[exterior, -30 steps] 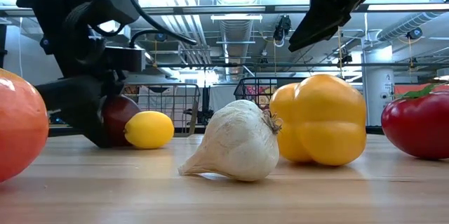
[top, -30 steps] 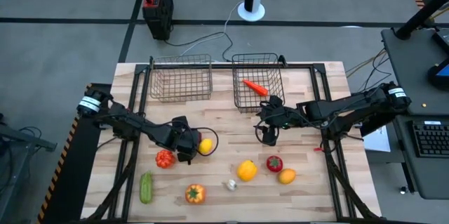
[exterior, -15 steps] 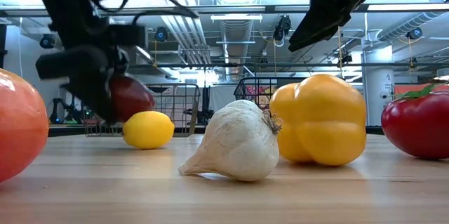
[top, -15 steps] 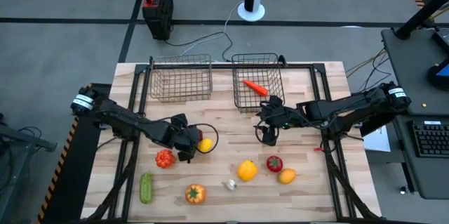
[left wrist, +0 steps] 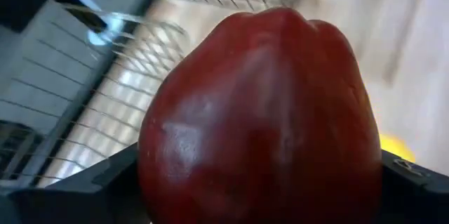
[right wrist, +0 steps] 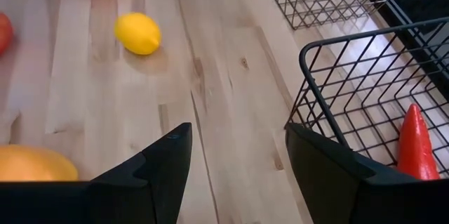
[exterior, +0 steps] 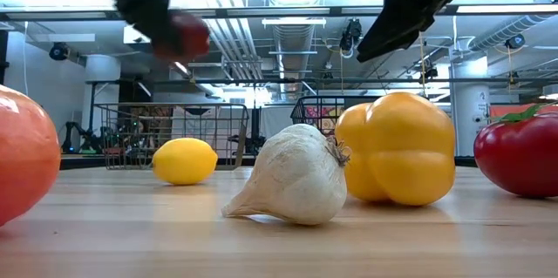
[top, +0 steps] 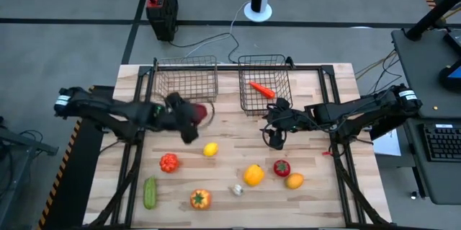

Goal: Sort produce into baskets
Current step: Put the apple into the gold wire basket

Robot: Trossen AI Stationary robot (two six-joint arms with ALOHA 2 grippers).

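Note:
My left gripper (top: pixel 193 115) is shut on a dark red apple (top: pixel 199 112), raised above the table by the near right corner of the left wire basket (top: pixel 186 80). The apple fills the left wrist view (left wrist: pixel 259 112) and shows high up in the low view (exterior: pixel 185 34). My right gripper (top: pixel 274 139) is open and empty, above the table in front of the right basket (top: pixel 264 100), which holds a carrot (top: pixel 261 89). On the table lie a lemon (top: pixel 209 149), two tomatoes (top: pixel 168 162) (top: pixel 282 167), a yellow pepper (top: pixel 253 175), garlic (top: pixel 237 189), an orange (top: pixel 294 181), an orange pepper (top: pixel 200 199) and a cucumber (top: pixel 150 192). My left gripper pinches the apple between its two fingers, one on each of two opposite sides (left wrist: pixel 151 175). The fingers (left wrist: pixel 105 185) come at it from the table's left. The apple is lifted clear of the table.
The two baskets stand side by side at the far edge. The loose produce lies along the near half of the table. The bare wood between the lemon and the baskets is free room.
My left gripper has risen from the table beside the lemon and gone toward the far edge, up to the left basket, with the apple in its hold. The apple is now lifted clear. The lemon has stayed where it was.

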